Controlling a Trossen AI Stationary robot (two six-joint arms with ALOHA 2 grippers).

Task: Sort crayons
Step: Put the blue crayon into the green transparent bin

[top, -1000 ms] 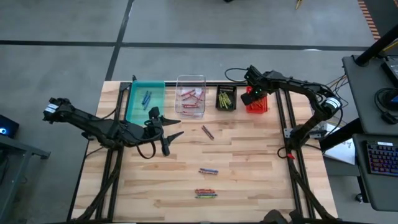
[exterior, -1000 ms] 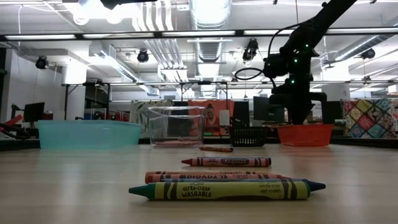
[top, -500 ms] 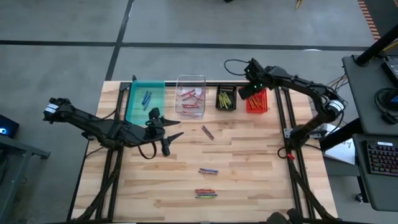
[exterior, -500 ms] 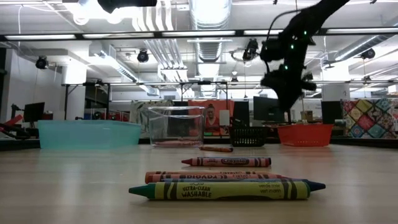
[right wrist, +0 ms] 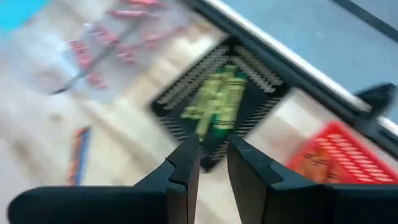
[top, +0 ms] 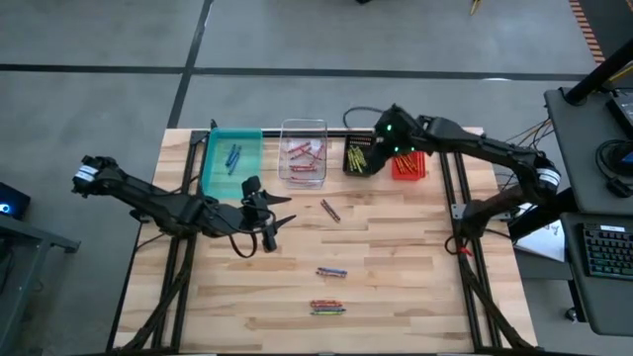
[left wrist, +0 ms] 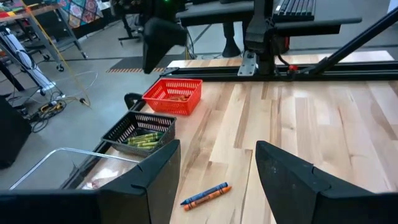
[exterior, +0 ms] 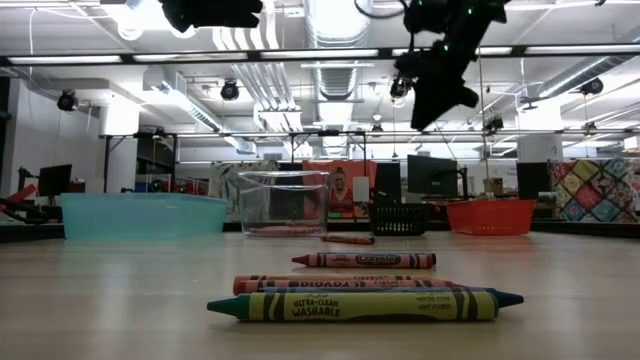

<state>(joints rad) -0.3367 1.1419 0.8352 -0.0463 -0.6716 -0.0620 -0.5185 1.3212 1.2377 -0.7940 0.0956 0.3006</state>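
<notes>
A robotics lab: exposed ceiling ducts (exterior: 335, 25), strip lights, monitors (exterior: 432, 176) behind a framed wooden workbench (top: 396, 257).

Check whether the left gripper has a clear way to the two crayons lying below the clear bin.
Probably yes: the left gripper hovers open beside the crayons, with only bare table between them, and the right gripper is off by the black bin.

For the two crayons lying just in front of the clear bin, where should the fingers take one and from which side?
Grip one crayon at mid-length, coming straight down from above with the fingers across its thin width. It lies flat on the table at a slant, clear of the clear bin but against the other crayon, so only its outer long side looks free.
</notes>
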